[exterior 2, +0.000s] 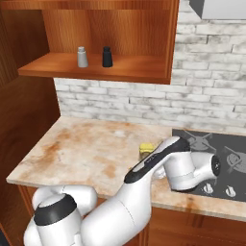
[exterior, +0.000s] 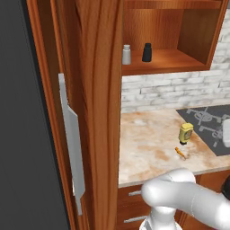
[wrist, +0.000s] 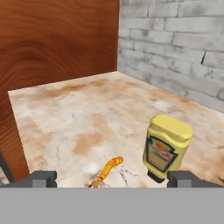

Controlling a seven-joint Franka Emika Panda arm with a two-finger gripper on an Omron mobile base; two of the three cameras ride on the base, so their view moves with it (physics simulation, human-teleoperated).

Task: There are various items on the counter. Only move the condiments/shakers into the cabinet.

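On the shelf of the open cabinet [exterior: 170,60] [exterior 2: 134,69] a grey shaker [exterior: 126,54] [exterior 2: 82,57] and a black shaker [exterior: 147,52] [exterior 2: 107,56] stand side by side. A yellow squeeze bottle [exterior: 185,133] [wrist: 166,146] stands upright on the marbled counter [exterior: 148,143] [wrist: 87,109]. In the right base view only the bottle's yellow upper end peeks out from behind my forearm. My gripper [wrist: 111,179] is open, low over the counter, and holds nothing. The bottle stands just ahead of the right fingertip [wrist: 181,178].
A small orange stick [exterior: 180,152] [wrist: 107,169] lies on the counter close to the bottle, between my fingertips in the hand view. A dark cooktop [exterior: 206,119] [exterior 2: 216,153] lies to the right. The tall cabinet door [exterior: 96,112] stands open at the left, with a brick wall [exterior 2: 144,103] behind.
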